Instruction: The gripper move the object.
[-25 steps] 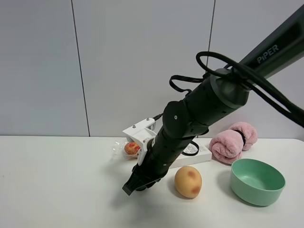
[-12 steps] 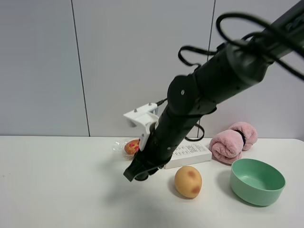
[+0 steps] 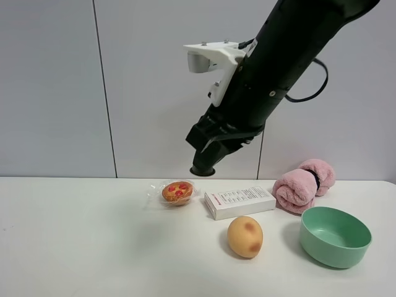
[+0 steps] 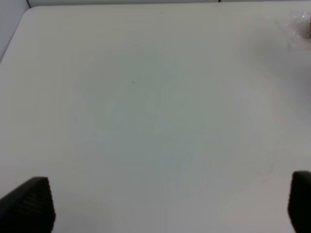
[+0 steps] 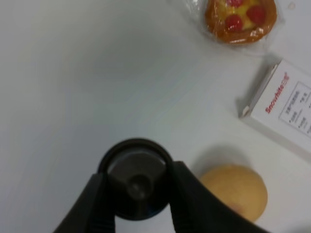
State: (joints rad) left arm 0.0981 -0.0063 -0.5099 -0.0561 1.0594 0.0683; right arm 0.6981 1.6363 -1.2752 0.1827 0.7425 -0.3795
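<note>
The coffee capsule [image 5: 137, 170] hangs in the air, well clear of the desk [image 3: 80, 235], roughly over its middle and toward the back edge. It is pinched between the two black fingers of the right gripper [image 3: 207, 156], which are pressed in on its sides. Its flared rim appears to face down toward the desk.

By the look of it the capsule is very light and thin-walled: stiff enough to carry, but likely to dent under a hard squeeze. Its sides are smooth and tapered, so it could slide out of a loose pinch. The safest hold is probably across the body next to the rim, where the flare can act as a stop, much as it is held now.

Below it, near the back edge, a small fruit tart [image 3: 177, 192] lies in clear wrapping, with a white box [image 3: 240, 202] just beside it. A tan spotted ball [image 3: 245, 236] sits in front of the box, nearer the front edge. Toward the right edge are a green bowl [image 3: 335, 236] and, behind it, a rolled pink towel [image 3: 303, 185].

The left gripper [image 4: 164, 201] has its jaws spread wide over bare desk and holds nothing
</note>
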